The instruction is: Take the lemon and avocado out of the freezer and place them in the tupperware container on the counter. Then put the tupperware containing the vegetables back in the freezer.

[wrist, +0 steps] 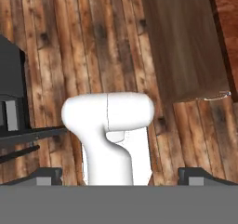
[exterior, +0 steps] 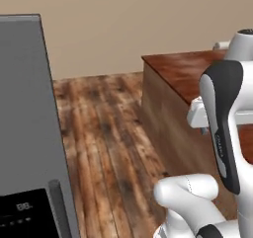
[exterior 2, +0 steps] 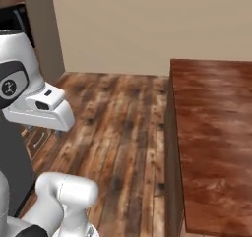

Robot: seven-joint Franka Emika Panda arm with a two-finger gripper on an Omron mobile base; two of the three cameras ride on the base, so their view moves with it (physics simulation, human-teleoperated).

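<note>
1. Left base view: behind the arm, faces forward-down; freezer [exterior: 27, 123] close at left, worktop [exterior: 185, 71] at right.
2. Right base view: same floor [exterior 2: 118, 133] and worktop, worktop nearer.
3. Hand view: looks steeply down at the floor beside the worktop's end.

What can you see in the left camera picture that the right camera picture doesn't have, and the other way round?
The left base view has the tall grey freezer with a dark handle and a dark display panel on its front. The right base view has a long stretch of the reddish-brown counter top, seen from close by. Both share the counter, the wooden plank floor, the beige wall and the white arm.
</note>
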